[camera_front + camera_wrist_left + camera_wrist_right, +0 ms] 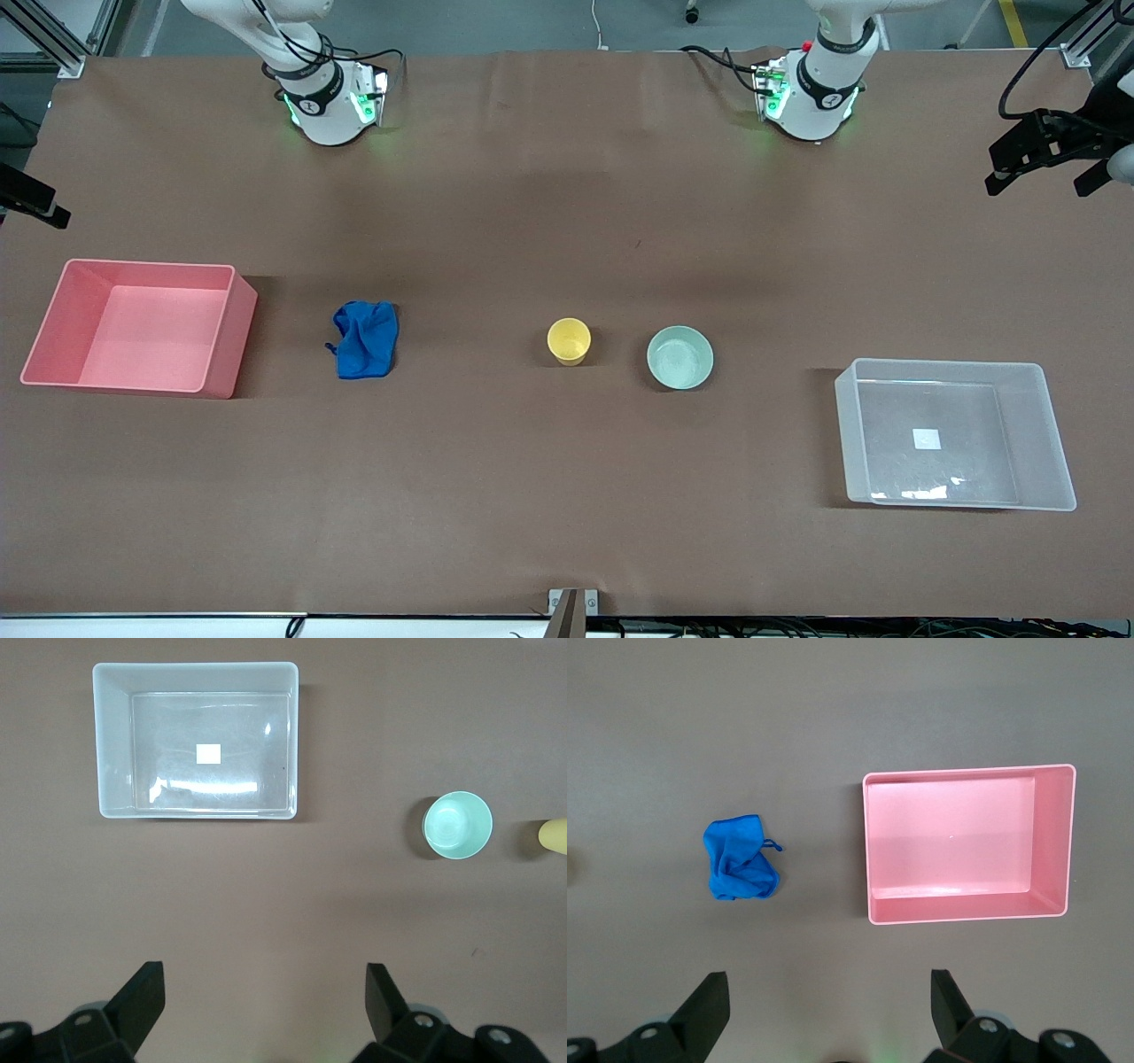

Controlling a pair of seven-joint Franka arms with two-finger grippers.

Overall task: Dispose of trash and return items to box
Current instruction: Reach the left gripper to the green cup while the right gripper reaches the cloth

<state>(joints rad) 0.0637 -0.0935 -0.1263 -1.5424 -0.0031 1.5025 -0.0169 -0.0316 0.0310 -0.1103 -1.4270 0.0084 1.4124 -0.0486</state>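
The blue rag [366,339] lies crumpled on the table beside the pink bin; it also shows in the right wrist view [740,859]. The yellow cup [568,341] stands upright mid-table, with the mint-green bowl [679,357] beside it toward the left arm's end. The bowl [457,825] and the cup's edge [555,835] show in the left wrist view. The clear box [954,434] is empty but for its white label, also seen in the left wrist view [197,740]. My left gripper [264,992] and right gripper [829,992] are open, empty and high above bare table.
An empty pink bin [142,326] stands at the right arm's end of the table, also in the right wrist view [967,844]. Both arm bases [328,97] [811,93] stand along the table's back edge. A brown cloth covers the table.
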